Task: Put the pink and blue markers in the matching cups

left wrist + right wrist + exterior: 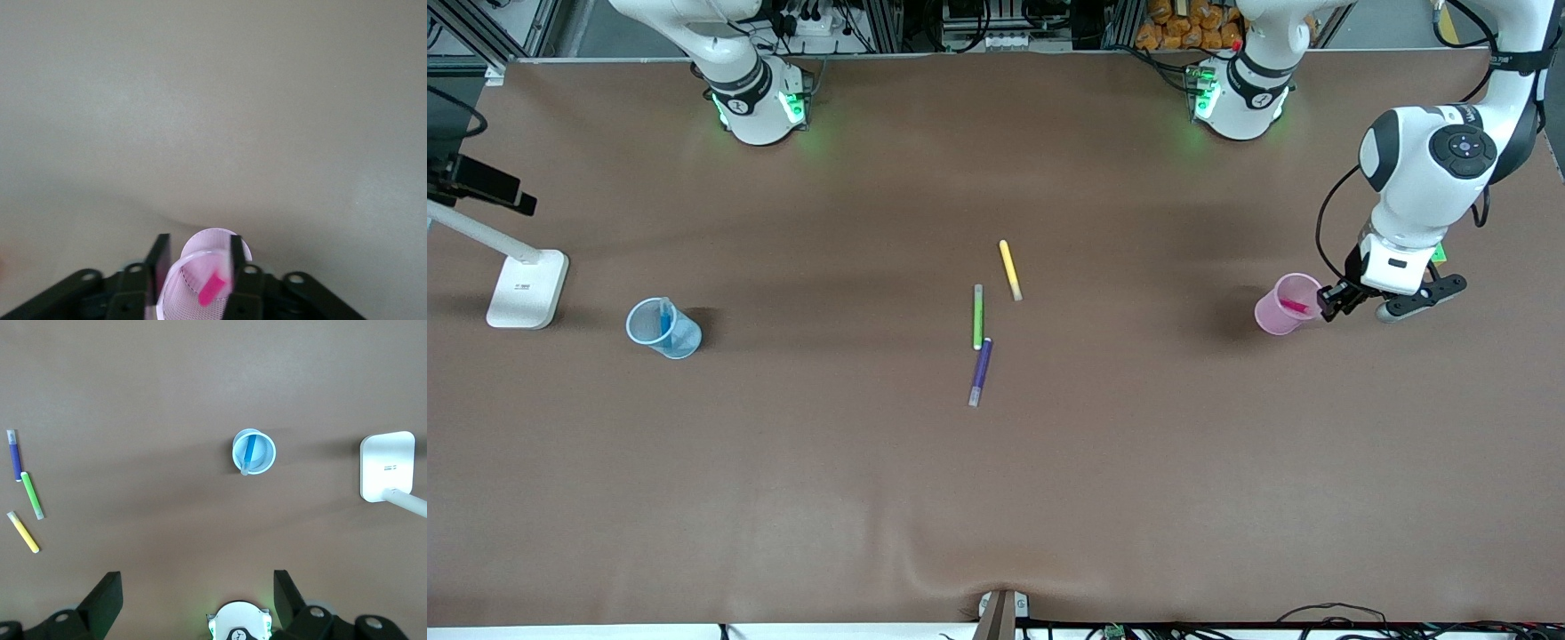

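Note:
The pale pink cup (1282, 307) stands at the left arm's end of the table with the pink marker (1294, 307) leaning inside it. My left gripper (1325, 300) hangs just over that cup's rim. In the left wrist view the left gripper (197, 250) is open, its jaws apart on either side of the pink cup (193, 273), and the pink marker (212, 290) lies loose in the cup. The pale blue cup (663, 327) at the right arm's end holds the blue marker (665, 322). My right gripper (197, 597) is open high above the table, empty, with the blue cup (261, 457) and blue marker (249, 453) below.
A yellow marker (1009, 269), a green marker (977, 317) and a purple marker (980, 372) lie mid-table. A white stand's base (527, 286) sits beside the blue cup toward the table's end. The brown mat wrinkles at the edge nearest the front camera.

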`<state>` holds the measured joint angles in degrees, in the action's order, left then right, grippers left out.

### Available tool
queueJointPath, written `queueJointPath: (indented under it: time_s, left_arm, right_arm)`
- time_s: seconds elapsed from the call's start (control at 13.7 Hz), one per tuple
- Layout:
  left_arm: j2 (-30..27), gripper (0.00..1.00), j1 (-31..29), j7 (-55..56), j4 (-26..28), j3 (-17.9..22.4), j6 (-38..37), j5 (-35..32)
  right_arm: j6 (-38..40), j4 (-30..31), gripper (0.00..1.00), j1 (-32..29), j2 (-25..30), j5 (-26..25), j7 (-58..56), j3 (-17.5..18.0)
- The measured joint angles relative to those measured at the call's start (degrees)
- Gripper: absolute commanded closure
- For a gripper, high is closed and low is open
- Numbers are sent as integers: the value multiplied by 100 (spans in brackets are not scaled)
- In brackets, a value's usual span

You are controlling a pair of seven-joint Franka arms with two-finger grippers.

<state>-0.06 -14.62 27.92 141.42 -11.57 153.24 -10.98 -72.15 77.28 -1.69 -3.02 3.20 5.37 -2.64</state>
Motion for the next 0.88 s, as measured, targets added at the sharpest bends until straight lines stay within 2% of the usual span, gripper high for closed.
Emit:
queueJointPath:
  time_s: [0.15,0.36,0.58,0.88]
  left_arm:
    - [15,0,-10,1,-5,0,0,0]
    - [13,0,-19,1,-197,-1,-206,0]
    - [4,0,-8,-1,-890,-39,-1331,0]
    - [-1,0,26,4,-1784,-304,-2518,125]
  right_arm:
    - [-218,528,0,0,379,0,-1,7]
    - [-327,794,0,13,546,0,-1,31]
    - [-413,805,0,32,565,0,-4,49]
    - [-449,810,0,53,572,0,-4,57]
